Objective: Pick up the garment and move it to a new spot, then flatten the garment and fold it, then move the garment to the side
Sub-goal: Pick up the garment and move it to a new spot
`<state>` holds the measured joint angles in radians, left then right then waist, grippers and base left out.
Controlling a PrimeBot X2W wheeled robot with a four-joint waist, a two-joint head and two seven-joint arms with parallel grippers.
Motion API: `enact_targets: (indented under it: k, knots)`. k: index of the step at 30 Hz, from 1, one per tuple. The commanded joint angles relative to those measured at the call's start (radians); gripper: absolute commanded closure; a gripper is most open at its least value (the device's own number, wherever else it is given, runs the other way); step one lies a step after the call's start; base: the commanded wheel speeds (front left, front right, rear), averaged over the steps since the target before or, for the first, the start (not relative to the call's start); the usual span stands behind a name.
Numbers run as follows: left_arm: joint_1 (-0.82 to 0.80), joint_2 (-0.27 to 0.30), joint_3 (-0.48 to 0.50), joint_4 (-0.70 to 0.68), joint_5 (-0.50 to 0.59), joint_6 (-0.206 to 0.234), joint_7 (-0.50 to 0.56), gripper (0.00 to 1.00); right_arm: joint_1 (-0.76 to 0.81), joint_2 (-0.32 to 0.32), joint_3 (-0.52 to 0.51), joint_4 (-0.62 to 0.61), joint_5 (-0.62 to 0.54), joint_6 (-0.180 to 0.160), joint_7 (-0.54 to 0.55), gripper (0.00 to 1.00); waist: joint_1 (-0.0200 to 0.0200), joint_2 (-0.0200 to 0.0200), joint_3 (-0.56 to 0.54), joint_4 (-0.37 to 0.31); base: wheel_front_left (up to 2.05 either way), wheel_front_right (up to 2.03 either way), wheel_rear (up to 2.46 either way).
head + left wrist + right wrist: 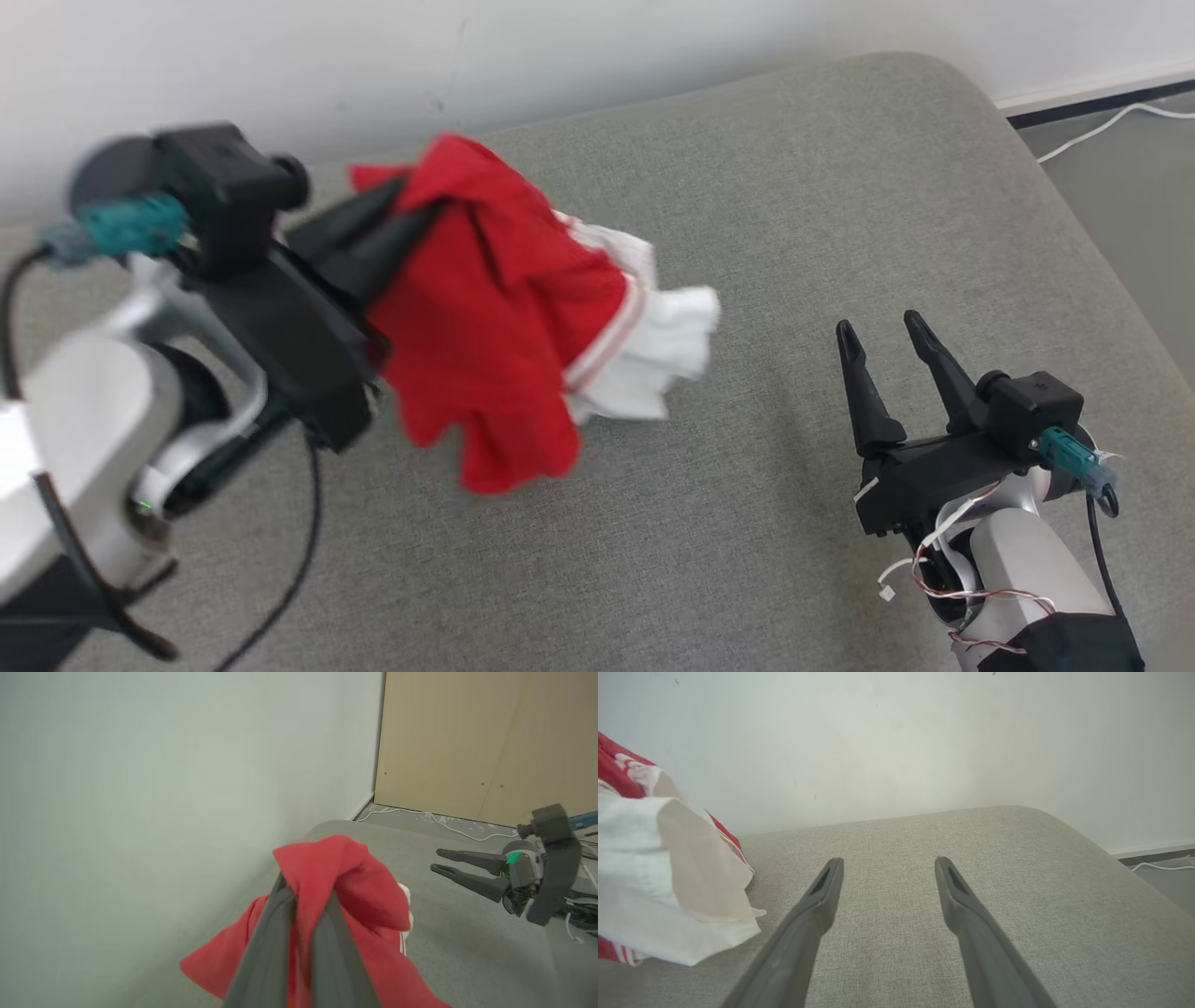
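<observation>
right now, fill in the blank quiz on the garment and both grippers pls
1. The garment is red and ___.
2. The left gripper is ___ on it, holding it up off the cushion.
3. The right gripper has its jaws ___ and holds nothing.

Missing words: white; shut; open

A plain indoor room: grey upholstered cushion (840, 233) against a bare white wall (280, 56), loose white cable (1092, 131) on the floor (1144, 201).
</observation>
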<state>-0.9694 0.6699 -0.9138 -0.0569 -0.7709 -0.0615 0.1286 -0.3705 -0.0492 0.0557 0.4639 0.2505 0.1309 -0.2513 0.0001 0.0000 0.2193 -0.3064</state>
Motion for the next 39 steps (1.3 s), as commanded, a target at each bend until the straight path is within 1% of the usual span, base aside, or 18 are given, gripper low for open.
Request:
enact_targets:
  k: [1, 5, 6, 7, 8, 9, 10, 11, 13, 16, 18, 19, 20, 21, 24, 28, 34, 39]
  knots:
    - [0.039, -0.027, -0.014, 0.007, -0.005, 0.015, -0.027, 1.00, -0.017, -0.002, -0.007, 0.001, 0.008, 0.000, -0.008, 0.00, -0.0001, 0.0000, 0.012, 0.007, 0.00, 0.00, 0.00]
    - [0.109, -0.068, -0.042, 0.086, -0.004, 0.035, -0.075, 1.00, -0.021, -0.003, 0.000, 0.004, 0.013, 0.000, -0.012, 0.00, -0.0001, 0.0000, 0.017, 0.025, 0.00, 0.00, 0.00]
    - [0.153, -0.074, -0.042, 0.154, 0.003, 0.062, -0.122, 1.00, -0.013, -0.003, -0.001, 0.010, 0.007, 0.000, -0.013, 0.00, -0.0001, 0.0000, 0.011, 0.042, 0.00, 0.00, 0.00]
    - [0.172, -0.081, -0.047, 0.180, 0.005, 0.070, -0.137, 1.00, -0.010, -0.003, -0.003, 0.014, 0.003, 0.000, -0.013, 0.00, -0.0001, 0.0000, 0.007, 0.049, 0.00, 0.00, 0.00]
    - [0.206, -0.094, -0.061, 0.255, 0.038, 0.095, -0.186, 1.00, -0.004, -0.003, -0.005, 0.020, -0.009, 0.000, -0.013, 0.00, -0.0001, 0.0000, -0.004, 0.068, 0.00, 0.00, 0.00]
    - [0.206, -0.094, -0.061, 0.255, 0.038, 0.095, -0.186, 1.00, -0.004, -0.003, -0.005, 0.020, -0.009, 0.000, -0.013, 0.00, -0.0001, 0.0000, -0.004, 0.068, 0.00, 0.00, 0.00]
    - [0.233, -0.124, -0.061, 0.296, 0.019, 0.098, -0.219, 1.00, -0.005, -0.002, -0.005, 0.021, -0.018, 0.000, -0.014, 0.00, -0.0001, 0.0000, -0.010, 0.083, 0.00, 0.00, 0.00]
    - [0.233, -0.124, -0.061, 0.296, 0.019, 0.098, -0.219, 1.00, -0.005, -0.002, -0.005, 0.021, -0.018, 0.000, -0.014, 0.00, -0.0001, 0.0000, -0.010, 0.083, 0.00, 0.00, 0.00]
    - [0.253, -0.144, -0.067, 0.346, 0.013, 0.088, -0.244, 1.00, -0.007, -0.003, 0.000, 0.021, -0.024, 0.000, -0.010, 0.00, -0.0001, 0.0000, -0.017, 0.095, 0.00, 0.00, 0.00]
    - [0.276, -0.185, -0.079, 0.415, -0.004, 0.061, -0.275, 1.00, -0.005, -0.003, 0.002, 0.020, -0.030, 0.000, -0.004, 0.00, -0.0001, 0.0000, -0.027, 0.112, 0.00, 0.00, 0.00]
    - [0.285, -0.216, -0.078, 0.457, -0.016, 0.054, -0.300, 1.00, 0.000, -0.003, 0.001, 0.018, -0.035, 0.000, 0.001, 0.00, -0.0001, 0.0000, -0.036, 0.124, 0.00, 0.00, 0.00]
    - [0.288, -0.223, -0.082, 0.482, -0.009, 0.057, -0.307, 0.64, 0.003, -0.003, 0.001, 0.017, -0.036, 0.000, 0.002, 0.00, -0.0001, 0.0000, -0.041, 0.128, 0.00, 0.00, 0.00]
    - [0.285, -0.228, -0.088, 0.506, 0.005, 0.067, -0.315, 0.15, 0.005, -0.003, -0.001, 0.017, -0.039, 0.000, 0.005, 0.00, -0.0001, 0.0000, -0.046, 0.134, 0.00, 0.00, 0.00]
    - [0.284, -0.239, -0.087, 0.522, 0.007, 0.073, -0.324, 0.00, 0.007, -0.003, 0.001, 0.016, -0.039, 0.000, 0.007, 0.00, -0.0001, 0.0000, -0.051, 0.138, 0.00, 0.00, 0.00]
    - [0.297, -0.261, -0.077, 0.553, -0.001, 0.069, -0.349, 0.00, 0.017, -0.003, 0.001, 0.017, -0.040, 0.000, 0.010, 0.00, -0.0001, 0.0000, -0.068, 0.148, 0.00, 0.00, 0.00]
    - [0.317, -0.271, -0.045, 0.539, 0.006, 0.092, -0.380, 0.00, 0.035, -0.003, -0.005, 0.017, -0.040, 0.000, 0.012, 0.00, -0.0001, 0.0000, -0.090, 0.161, 0.00, 0.00, 0.00]
    - [0.373, -0.278, 0.027, 0.439, 0.055, 0.154, -0.395, 0.00, 0.058, -0.003, -0.015, 0.011, -0.040, 0.000, 0.019, 0.00, -0.0001, 0.0000, -0.112, 0.182, 0.00, 0.00, 0.00]
    - [0.467, -0.286, 0.106, 0.336, 0.124, 0.205, -0.394, 0.00, 0.070, -0.003, -0.019, 0.003, -0.043, 0.000, 0.022, 0.00, -0.0001, 0.0000, -0.127, 0.196, 0.00, 0.00, 0.00]
